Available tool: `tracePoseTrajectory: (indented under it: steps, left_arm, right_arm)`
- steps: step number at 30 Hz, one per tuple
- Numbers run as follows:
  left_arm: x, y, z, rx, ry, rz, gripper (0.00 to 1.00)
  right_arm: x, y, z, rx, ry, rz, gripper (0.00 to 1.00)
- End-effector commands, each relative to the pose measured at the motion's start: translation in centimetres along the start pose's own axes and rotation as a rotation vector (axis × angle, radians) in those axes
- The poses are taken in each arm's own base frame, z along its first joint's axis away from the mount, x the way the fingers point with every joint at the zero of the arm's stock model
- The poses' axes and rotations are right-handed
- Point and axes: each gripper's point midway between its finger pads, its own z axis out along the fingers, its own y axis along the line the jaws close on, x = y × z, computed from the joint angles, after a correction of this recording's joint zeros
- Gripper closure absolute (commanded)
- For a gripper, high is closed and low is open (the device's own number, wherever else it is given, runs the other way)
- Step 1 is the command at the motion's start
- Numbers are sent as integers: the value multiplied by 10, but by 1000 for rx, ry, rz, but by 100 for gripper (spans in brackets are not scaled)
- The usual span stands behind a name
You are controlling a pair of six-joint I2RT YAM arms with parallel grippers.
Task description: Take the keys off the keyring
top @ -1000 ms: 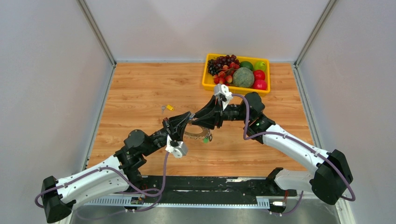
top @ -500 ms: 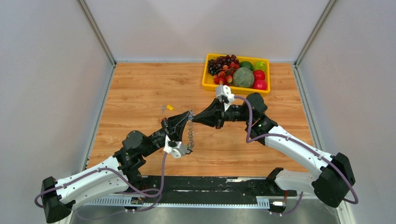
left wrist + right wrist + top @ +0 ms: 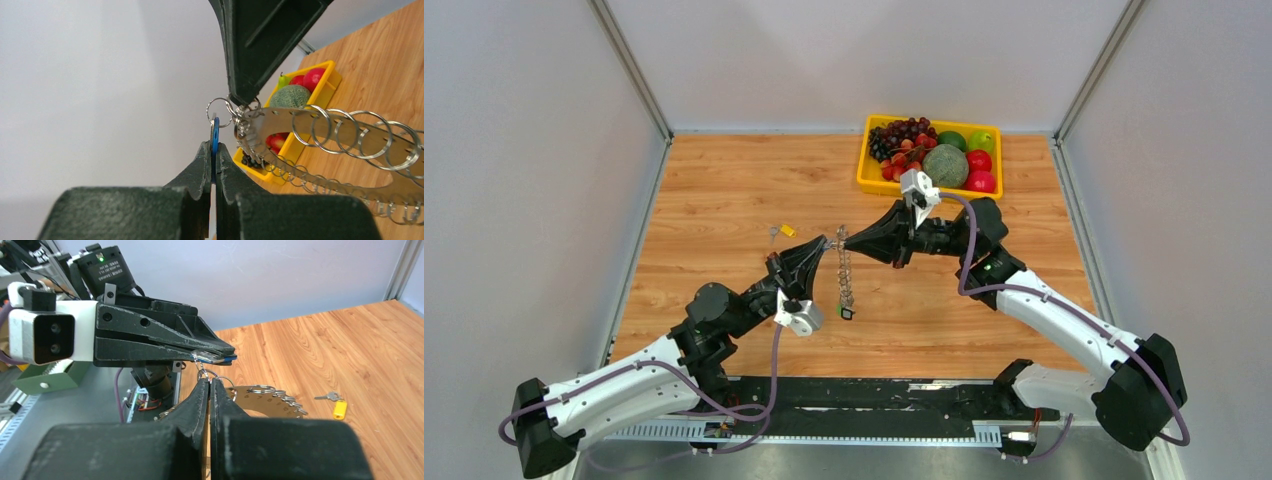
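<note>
The keyring (image 3: 845, 275) hangs edge-on above the table between my two gripper tips. In the left wrist view its shiny plate (image 3: 280, 118) with silvery loops stretches away to the right. My left gripper (image 3: 823, 245) is shut on a blue-headed key (image 3: 215, 137) joined to a small loop. My right gripper (image 3: 849, 240) is shut on the keyring's rim at a loop (image 3: 209, 378), right next to the left fingertips (image 3: 220, 351). A dark key with a green head (image 3: 848, 313) dangles at the ring's lower end. A yellow-headed key (image 3: 786, 231) lies loose on the table, and it also shows in the right wrist view (image 3: 340, 409).
A yellow crate (image 3: 864, 170) of fruit stands at the back right, close behind the right wrist; it also shows in the left wrist view (image 3: 327, 67). The wooden table (image 3: 724, 190) is walled by grey panels. The black base rail (image 3: 874, 400) runs along the near edge.
</note>
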Motion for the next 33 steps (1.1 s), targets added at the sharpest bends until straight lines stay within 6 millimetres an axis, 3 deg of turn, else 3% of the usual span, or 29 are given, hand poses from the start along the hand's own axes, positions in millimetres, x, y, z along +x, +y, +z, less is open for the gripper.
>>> tracePoseTrajectory:
  steps: [1,7,22,28,33]
  left_arm:
    - [-19,41,-3,-149,-56,4,100]
    - [-15,2,12,43,-56,28,100]
    - [-10,-17,16,133,-48,50,100]
    - [-11,-16,15,133,-51,40,100]
    - [-13,4,12,38,-41,17,100]
  right_arm:
    - [-27,-5,-14,49,-98,9,100]
    - [-36,4,-14,5,-132,24,100]
    - [-40,4,-10,-1,-157,62,100]
    - [-32,0,-4,-4,-130,76,100]
    - [-29,-9,-7,64,-98,42,100]
